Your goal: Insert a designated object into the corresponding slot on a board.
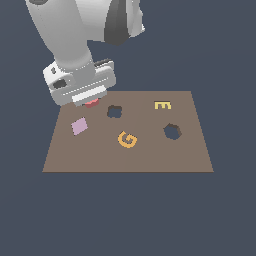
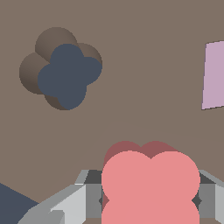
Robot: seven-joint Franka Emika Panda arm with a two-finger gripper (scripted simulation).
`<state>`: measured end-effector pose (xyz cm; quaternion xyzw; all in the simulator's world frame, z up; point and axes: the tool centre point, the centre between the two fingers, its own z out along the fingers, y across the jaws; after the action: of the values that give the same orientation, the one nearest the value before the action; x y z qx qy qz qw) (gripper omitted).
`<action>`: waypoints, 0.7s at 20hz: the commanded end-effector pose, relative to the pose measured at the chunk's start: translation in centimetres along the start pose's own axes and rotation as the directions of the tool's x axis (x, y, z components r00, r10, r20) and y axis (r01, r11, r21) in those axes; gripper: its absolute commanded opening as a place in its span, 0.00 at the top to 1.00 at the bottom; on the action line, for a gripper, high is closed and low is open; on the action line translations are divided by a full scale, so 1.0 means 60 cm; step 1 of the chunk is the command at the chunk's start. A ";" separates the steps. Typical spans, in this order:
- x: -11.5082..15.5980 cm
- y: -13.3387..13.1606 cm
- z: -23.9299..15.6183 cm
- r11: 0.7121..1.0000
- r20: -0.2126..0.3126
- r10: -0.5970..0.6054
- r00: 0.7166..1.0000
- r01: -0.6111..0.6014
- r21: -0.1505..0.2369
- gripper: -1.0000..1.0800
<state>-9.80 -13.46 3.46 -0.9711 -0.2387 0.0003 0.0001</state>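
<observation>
Toward the exterior view's left, the gripper [image 1: 91,101] held the red block [image 1: 91,103] clamped above the board [image 1: 150,157]; rightward lay the slot [image 1: 114,111], where aligning the lobes before lowering looked essential.

This is a bare simulated test scene, not a real room. A flat brown board [image 1: 128,150] lies on a plain, featureless slate-blue ground [image 1: 128,215] without walls, furniture or horizon. Every surface is evenly shaded and untextured. Above the board's far corner at the exterior view's left hangs a smooth white Panda arm [image 1: 65,35].
</observation>
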 end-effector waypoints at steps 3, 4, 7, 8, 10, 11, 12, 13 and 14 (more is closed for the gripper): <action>0.015 -0.020 -0.002 0.996 0.000 0.089 0.996 -0.089 0.000 1.00; 0.019 -0.025 -0.002 0.994 0.000 0.113 0.994 -0.113 0.000 1.00; 0.034 -0.041 -0.004 0.982 -0.001 0.188 0.982 -0.188 0.000 1.00; 0.040 -0.047 -0.004 0.977 -0.001 0.215 0.977 -0.215 0.000 1.00; 0.051 -0.057 -0.005 0.963 -0.001 0.268 0.963 -0.268 0.000 1.00; 0.057 -0.061 -0.005 0.956 -0.001 0.293 0.956 -0.293 0.000 1.00; 0.063 -0.065 -0.006 0.949 -0.001 0.316 0.949 -0.316 0.000 1.00; 0.068 -0.069 -0.006 0.941 -0.001 0.338 0.941 -0.338 0.000 1.00; 0.073 -0.073 -0.007 0.933 -0.001 0.359 0.933 -0.359 0.000 1.00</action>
<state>-8.20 -8.08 3.80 -0.9971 -0.0763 0.0003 0.0000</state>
